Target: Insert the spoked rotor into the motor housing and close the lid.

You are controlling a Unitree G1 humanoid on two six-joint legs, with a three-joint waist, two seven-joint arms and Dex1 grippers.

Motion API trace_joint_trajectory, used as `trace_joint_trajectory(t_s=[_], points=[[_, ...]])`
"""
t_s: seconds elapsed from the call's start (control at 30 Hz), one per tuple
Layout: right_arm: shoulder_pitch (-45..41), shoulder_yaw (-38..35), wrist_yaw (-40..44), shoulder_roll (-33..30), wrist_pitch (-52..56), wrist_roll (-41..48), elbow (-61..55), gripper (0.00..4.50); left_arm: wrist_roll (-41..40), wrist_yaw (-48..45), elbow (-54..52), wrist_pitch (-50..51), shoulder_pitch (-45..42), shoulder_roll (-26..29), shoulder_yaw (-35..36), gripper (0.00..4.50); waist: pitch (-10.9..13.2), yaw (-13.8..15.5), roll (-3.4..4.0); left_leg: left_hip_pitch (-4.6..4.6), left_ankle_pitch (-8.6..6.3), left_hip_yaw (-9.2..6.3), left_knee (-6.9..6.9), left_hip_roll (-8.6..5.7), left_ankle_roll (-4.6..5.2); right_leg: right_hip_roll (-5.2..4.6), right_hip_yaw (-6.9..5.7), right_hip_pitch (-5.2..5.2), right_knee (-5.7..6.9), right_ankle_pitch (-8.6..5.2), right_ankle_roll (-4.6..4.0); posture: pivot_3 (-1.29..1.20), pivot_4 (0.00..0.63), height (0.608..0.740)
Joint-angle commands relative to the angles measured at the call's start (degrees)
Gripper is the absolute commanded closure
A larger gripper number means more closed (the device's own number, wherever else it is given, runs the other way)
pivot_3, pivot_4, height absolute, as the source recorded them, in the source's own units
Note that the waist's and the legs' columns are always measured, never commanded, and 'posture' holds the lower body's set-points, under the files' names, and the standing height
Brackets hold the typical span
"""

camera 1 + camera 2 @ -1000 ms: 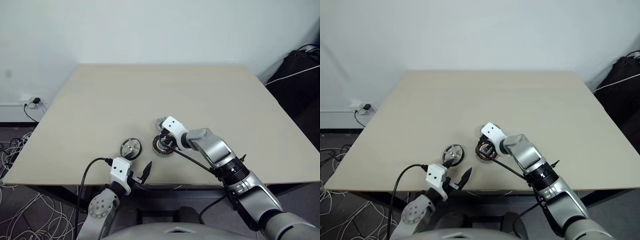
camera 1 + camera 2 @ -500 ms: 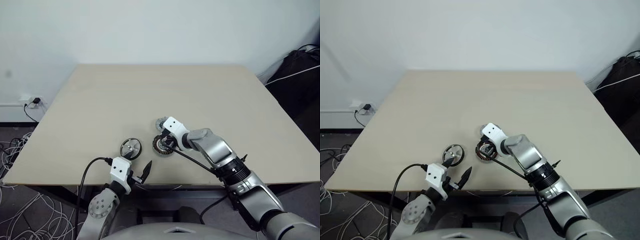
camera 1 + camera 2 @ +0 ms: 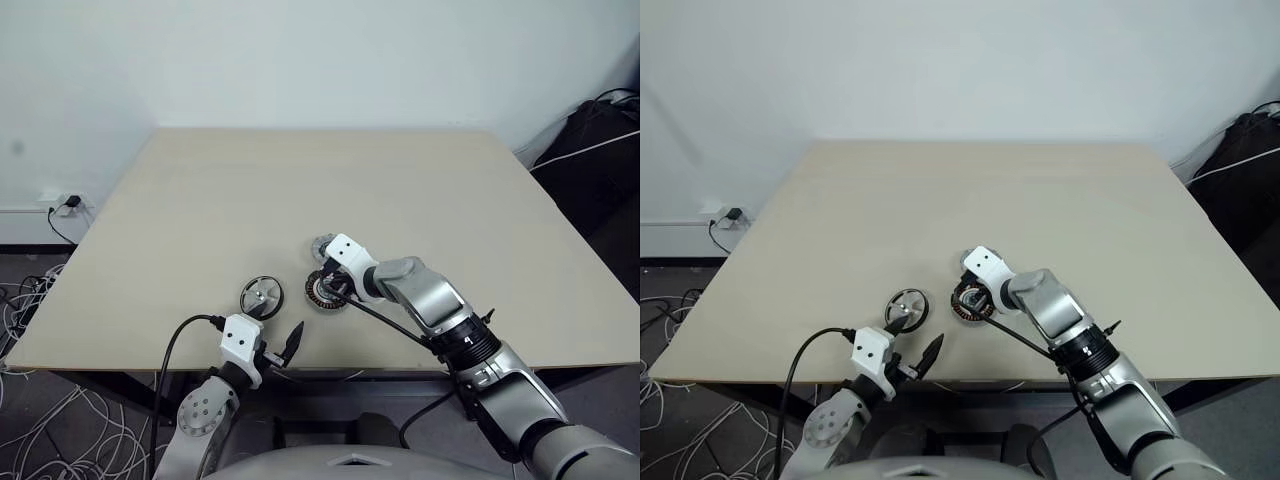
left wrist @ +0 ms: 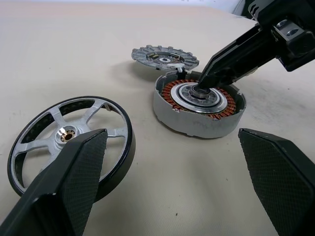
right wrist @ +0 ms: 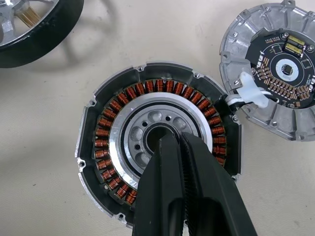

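The motor housing (image 5: 103, 147), ringed with copper windings, lies near the table's front edge. My right gripper (image 5: 175, 139) is shut, and its joined tips rest in the housing's silver centre bore (image 4: 201, 90). The dull-grey lid (image 5: 275, 44) lies just behind the housing with its dark circuit side up, and a white plug and wires (image 5: 248, 93) join the two. The shiny spoked rotor (image 4: 69, 140) lies flat to the housing's left. My left gripper (image 4: 170, 135) hovers open near the table's front edge, with the rotor in front of one finger (image 4: 64, 196).
The beige table (image 3: 300, 190) stretches far behind the parts. Its front edge (image 3: 150, 368) runs just under my left gripper. Cables (image 3: 30, 300) lie on the floor at the left and a black bag (image 3: 600, 140) sits at the right.
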Motion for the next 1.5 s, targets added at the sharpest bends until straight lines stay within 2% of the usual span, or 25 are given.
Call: trace_joint_trajectory(t_s=[0.03, 0.2, 0.23, 0.37, 0.6, 0.7, 0.8, 0.83, 0.97, 1.07, 1.13, 1.2, 1.33, 1.5], points=[[-0.45, -1.06, -0.54, 0.16, -0.43, -0.01, -0.33, 4.48, -0.02, 0.16, -3.01, -0.14, -0.46, -0.15, 0.00, 0.00, 0.00, 0.00, 0.00, 0.00, 0.00, 0.00, 0.00, 0.00, 0.00, 0.00, 0.00, 0.00, 0.00, 0.00, 0.00, 0.00, 0.000, 0.740], [-0.54, -1.58, -1.09, 0.61, -0.87, 0.16, 0.24, 4.48, 0.05, 0.32, -3.58, 0.25, -0.44, -0.11, -0.01, 0.00, 0.00, -0.01, 0.00, 0.00, 0.00, 0.00, 0.00, 0.00, 0.00, 0.00, 0.00, 0.00, 0.00, 0.00, 0.00, 0.00, 0.000, 0.740], [-0.52, -1.89, -1.27, 0.80, -1.00, 0.31, 0.36, 4.02, 0.05, 0.33, -3.69, 0.33, -0.43, -0.11, -0.02, 0.00, 0.00, -0.01, 0.00, 0.00, 0.00, 0.00, 0.00, 0.00, 0.00, 0.00, 0.00, 0.00, 0.00, 0.00, 0.00, 0.00, 0.000, 0.740], [-0.64, -2.28, -1.45, 0.82, -1.30, 0.61, -0.02, 2.83, 0.12, 0.48, -4.34, 0.81, -0.32, -0.17, -0.22, 0.00, 0.00, 0.00, 0.00, 0.00, 0.00, 0.00, 0.00, 0.00, 0.00, 0.00, 0.00, 0.00, 0.00, 0.00, 0.00, 0.00, 0.000, 0.740], [0.14, -4.49, -2.66, 0.27, -0.46, 1.04, -5.63, 2.83, 0.04, 0.51, -5.17, 1.44, -0.06, -0.07, -0.28, 0.00, 0.02, 0.01, 0.02, -0.02, 0.00, 0.00, -0.02, 0.00, 0.00, 0.00, 0.00, -0.02, -0.01, 0.00, 0.00, 0.00, 0.000, 0.740], [2.34, -7.12, -4.30, 1.31, -0.83, 1.98, -11.62, 3.43, -0.13, 0.66, -5.41, 1.00, 0.21, -0.17, 0.00, 0.00, 0.03, 0.02, 0.01, -0.03, 0.00, 0.00, -0.05, 0.00, 0.00, 0.00, 0.00, -0.03, -0.02, -0.01, -0.01, 0.00, 0.000, 0.740], [6.77, -9.52, -7.94, 3.58, -6.68, 1.83, -16.23, 4.39, -0.52, 1.20, -6.20, -0.04, 0.72, -0.55, 0.67, 0.00, 0.03, 0.11, -0.01, -0.05, 0.00, -0.01, -0.07, 0.00, 0.00, 0.00, 0.00, -0.04, -0.05, -0.01, -0.01, 0.00, 0.000, 0.740], [8.40, -10.23, -9.27, 4.50, -9.24, 1.65, -17.25, 4.46, -0.75, 1.47, -6.51, -0.41, 0.88, -0.72, 0.99, 0.00, 0.04, 0.06, -0.02, -0.06, 0.00, -0.02, -0.08, 0.00, 0.00, 0.01, -0.01, -0.04, -0.08, -0.02, -0.01, 0.00, 0.000, 0.740], [18.09, -11.64, -12.99, 7.64, -16.97, 1.83, -21.30, 4.46, -2.53, 6.27, -7.82, -0.17, 1.31, -4.24, 4.66, 0.00, 0.06, 0.10, -0.07, -0.08, -0.01, -0.02, -0.11, 0.00, -0.01, -0.01, -0.01, -0.02, -0.12, -0.02, 0.01, 0.00, 0.000, 0.740], [22.43, -10.17, -13.75, 6.81, -20.44, 0.34, -22.80, 4.46, -4.50, 9.24, -9.17, 3.37, 1.67, -6.61, 7.13, 0.00, 0.11, 0.05, -0.15, -0.08, -0.01, -0.01, -0.07, -0.01, 0.00, -0.02, -0.01, 0.00, -0.12, -0.01, 0.04, 0.00, 0.000, 0.740], [26.24, -9.00, -11.91, 4.96, -24.28, 0.61, -24.64, 4.46, -10.39, 9.19, -10.83, 10.18, 2.13, -7.36, 8.85, 0.00, 0.12, -0.01, -0.16, -0.05, -0.01, -0.02, -0.06, 0.00, 0.00, 0.00, -0.01, 0.00, -0.09, -0.08, 0.15, 0.00, 0.000, 0.740], [29.50, -7.96, -9.72, 2.53, -27.33, 0.86, -26.10, 4.46, -15.68, 7.93, -11.92, 16.62, 2.55, -6.86, 9.78, 0.00, 0.14, -0.07, -0.18, -0.03, -0.01, -0.03, -0.06, 0.02, 0.00, 0.02, -0.02, 0.01, -0.08, -0.19, 0.32, 0.00, 0.000, 0.740], [32.87, -9.64, -7.69, 1.24, -27.57, 3.78, -28.40, 4.46, -19.86, 6.38, -12.29, 24.69, 2.72, -4.40, 10.42, 0.00, 0.21, -0.11, -0.29, -0.01, -0.01, -0.04, -0.03, 0.04, 0.00, 0.04, -0.02, 0.02, -0.08, -0.20, 0.34, 0.00, 0.000, 0.740], [36.34, -12.88, -5.66, -0.83, -27.75, 7.15, -31.78, 4.46, -29.43, 6.20, -13.24, 31.52, 1.55, -5.52, 14.47, 0.00, 0.33, 0.01, -0.48, 0.01, -0.02, -0.04, 0.00, 0.04, -0.01, -0.04, -0.04, 0.04, -0.07, -0.20, 0.35, 0.00, 0.000, 0.740]])
